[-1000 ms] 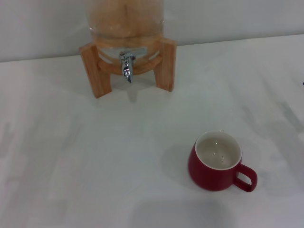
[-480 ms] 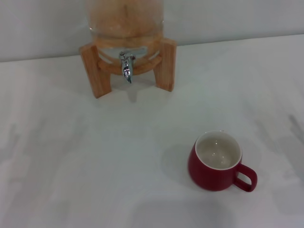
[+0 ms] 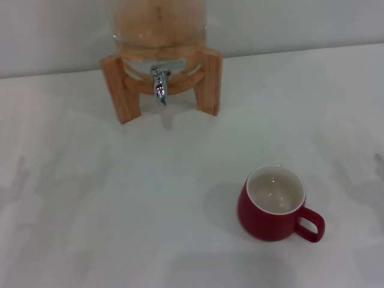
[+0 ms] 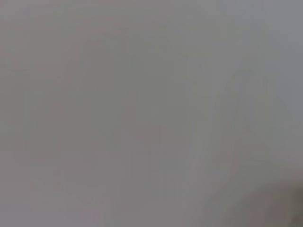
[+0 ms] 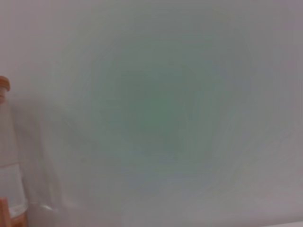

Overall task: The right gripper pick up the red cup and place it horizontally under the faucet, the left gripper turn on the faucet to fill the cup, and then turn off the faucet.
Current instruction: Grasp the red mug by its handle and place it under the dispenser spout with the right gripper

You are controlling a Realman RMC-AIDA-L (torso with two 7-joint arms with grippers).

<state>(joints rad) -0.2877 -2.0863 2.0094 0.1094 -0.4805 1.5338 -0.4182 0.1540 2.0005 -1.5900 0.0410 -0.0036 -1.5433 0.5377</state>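
Head view: neither tool appears in the frame, so I cannot tell how either one's fingers stand.
Red cup (image 3: 275, 204): upright on the white surface (image 3: 90, 198), lower right of the frame, white inside facing up, loop handle turned toward the lower right corner, probably so the right arm can reach it from that side.
Faucet (image 3: 159, 84): chrome, upper centre-left of the frame, spout pointing down between the legs of the wooden stand (image 3: 120, 90); nothing stands beneath it.
Glass dispenser (image 3: 159, 24): raised on the stand, which leaves room under the spout for a cup.
Cup to faucet: well apart.
Right wrist view: mostly blank wall; a sliver at the left edge may be the dispenser.
Task stage: pick-up not yet begun.
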